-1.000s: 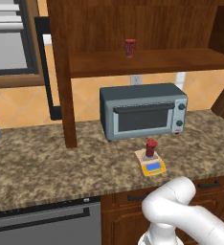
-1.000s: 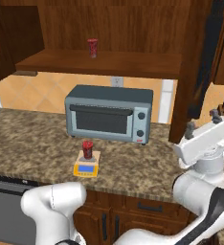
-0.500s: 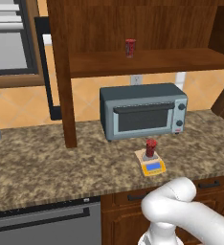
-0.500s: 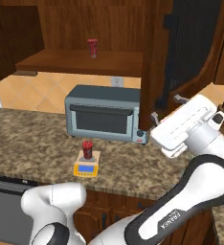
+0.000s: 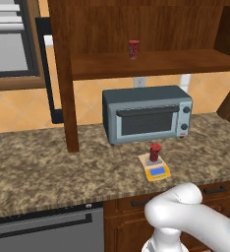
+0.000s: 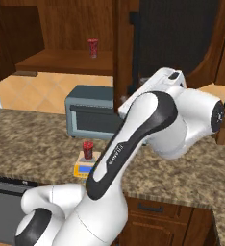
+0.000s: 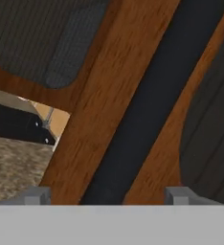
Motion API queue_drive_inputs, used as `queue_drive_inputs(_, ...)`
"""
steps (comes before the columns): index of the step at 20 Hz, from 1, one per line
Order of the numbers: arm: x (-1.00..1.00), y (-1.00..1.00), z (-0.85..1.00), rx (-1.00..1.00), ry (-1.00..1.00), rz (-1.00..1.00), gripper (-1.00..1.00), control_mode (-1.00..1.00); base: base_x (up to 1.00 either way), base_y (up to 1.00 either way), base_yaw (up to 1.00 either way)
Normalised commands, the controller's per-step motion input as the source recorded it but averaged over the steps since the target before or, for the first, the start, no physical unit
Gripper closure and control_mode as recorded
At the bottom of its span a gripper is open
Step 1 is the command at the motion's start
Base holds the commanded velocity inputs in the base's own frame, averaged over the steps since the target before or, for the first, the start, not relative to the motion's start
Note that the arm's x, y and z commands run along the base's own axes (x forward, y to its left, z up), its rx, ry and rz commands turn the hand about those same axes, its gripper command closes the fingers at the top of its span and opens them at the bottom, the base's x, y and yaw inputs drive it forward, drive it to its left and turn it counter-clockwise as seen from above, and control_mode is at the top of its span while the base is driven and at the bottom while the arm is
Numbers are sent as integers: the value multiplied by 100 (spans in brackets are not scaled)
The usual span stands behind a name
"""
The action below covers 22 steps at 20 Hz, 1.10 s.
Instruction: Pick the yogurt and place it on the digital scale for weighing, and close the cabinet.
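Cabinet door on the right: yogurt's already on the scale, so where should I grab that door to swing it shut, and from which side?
Take the cabinet door by its black bar handle. In the hand view the bar runs lengthwise between the open gripper fingers, which straddle it from the front, so come straight on at the door face and close across the bar's narrow width. The yogurt stands on the digital scale.

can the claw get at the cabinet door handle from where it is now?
Probably yes. In the hand view the open claw faces the cabinet door close up, its black bar handle running between the fingertips, with nothing in between. Contact itself isn't visible.
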Motion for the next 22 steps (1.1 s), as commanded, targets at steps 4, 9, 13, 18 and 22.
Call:
queue_drive_inputs(4, 100, 52, -11, -20, 14, -7, -100, -100, 0, 0, 0)
queue_drive_inputs(9, 85, 42, -13, -15, 3, -11, -100, -100, 0, 0, 0)
queue_drive_inputs(13, 76, 18, -30, -2, -9, -10, -100, -100, 0, 0, 0)
queue_drive_inputs(18, 83, -3, -40, 2, -17, -5, -100, -100, 0, 0, 0)
queue_drive_inputs(22, 99, -33, -41, 6, -4, -1, -100, -100, 0, 0, 0)
